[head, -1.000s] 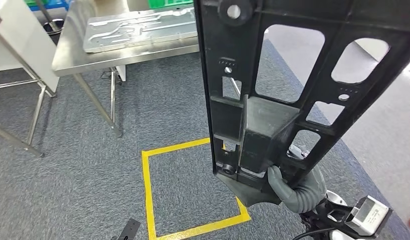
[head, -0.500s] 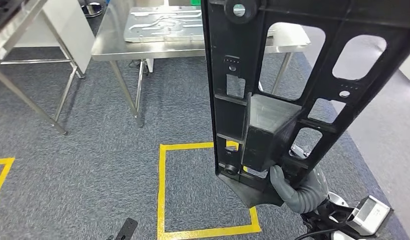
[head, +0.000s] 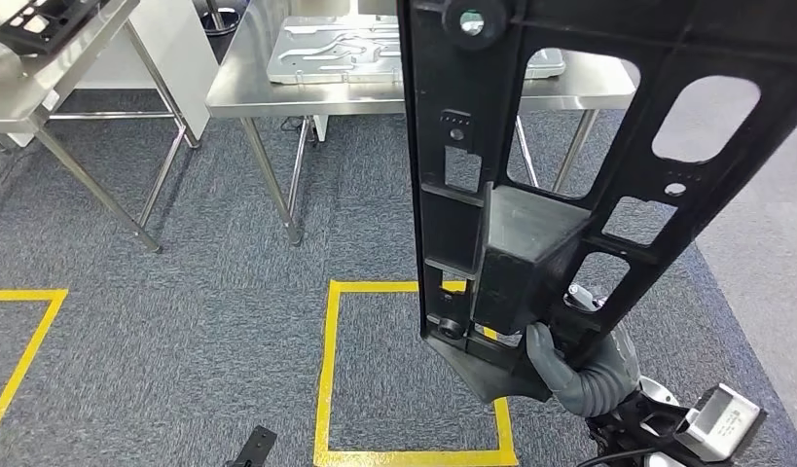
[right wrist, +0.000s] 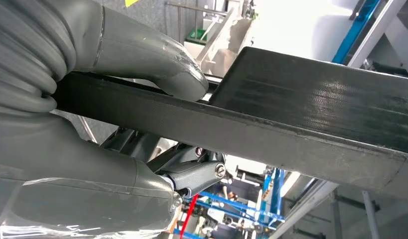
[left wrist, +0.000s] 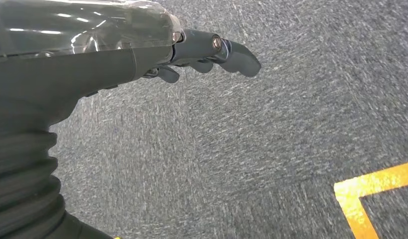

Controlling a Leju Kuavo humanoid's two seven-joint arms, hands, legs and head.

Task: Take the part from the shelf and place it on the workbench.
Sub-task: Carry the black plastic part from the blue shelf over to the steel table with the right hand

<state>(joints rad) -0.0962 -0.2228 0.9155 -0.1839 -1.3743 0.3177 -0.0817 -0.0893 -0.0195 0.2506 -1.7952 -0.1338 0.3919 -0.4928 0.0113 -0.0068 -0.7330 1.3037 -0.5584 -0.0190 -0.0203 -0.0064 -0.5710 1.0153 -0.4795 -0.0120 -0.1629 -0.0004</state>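
**Right hand holding black part upright; left hand empty over carpet**

Right hand [head: 577,375], head view: grey, low at the lower right, clamped on the bottom end of the black part [head: 530,204]. Thumb lies across the part's lower edge. The part stands nearly upright and runs off the top of the frame. It is a flat, ribbed plastic frame with rounded and square cut-outs and a boxy block near its lower middle.

Beyond the part: a steel workbench [head: 248,92] on thin legs, carrying a pale moulded metal panel [head: 345,49]. The part is off the bench, held in the air nearer the camera. At the upper left, a second steel table [head: 44,78] bears a small black item [head: 39,17] at its far corner. The floor is grey carpet [head: 180,311] with a yellow tape square [head: 328,370] below the part, and a further tape corner at the left edge.

Left hand [left wrist: 142,55], left wrist view: dark fingers [left wrist: 236,55] extended and slightly apart, holding nothing, above the grey carpet. A corner of yellow tape [left wrist: 371,186] lies on the floor well apart from it.

Right hand [right wrist: 107,129], right wrist view: the thick grey thumb [right wrist: 162,64] presses one face of the part's flat black edge [right wrist: 291,124], with the darker fingers [right wrist: 197,174] on the opposite face. Blue racking [right wrist: 271,199] shows blurred behind.
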